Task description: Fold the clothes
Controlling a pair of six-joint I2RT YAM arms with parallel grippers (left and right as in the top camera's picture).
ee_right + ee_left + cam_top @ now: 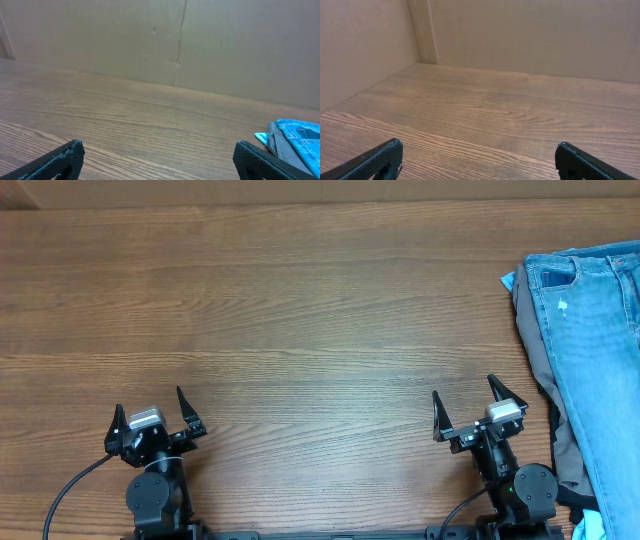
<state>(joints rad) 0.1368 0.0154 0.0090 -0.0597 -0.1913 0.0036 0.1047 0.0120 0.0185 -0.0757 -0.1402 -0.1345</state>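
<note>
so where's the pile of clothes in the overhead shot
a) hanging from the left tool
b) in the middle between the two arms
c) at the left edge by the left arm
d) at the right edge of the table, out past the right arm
d: the jeans lie over grey trousers at the right edge of the table, just past the open right tool.

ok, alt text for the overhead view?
Light-blue jeans lie on top of grey trousers at the right edge of a wooden table, partly cut off by the frame. The left arm and right arm sit at the near edge, jaws wide open, holding nothing.
</note>
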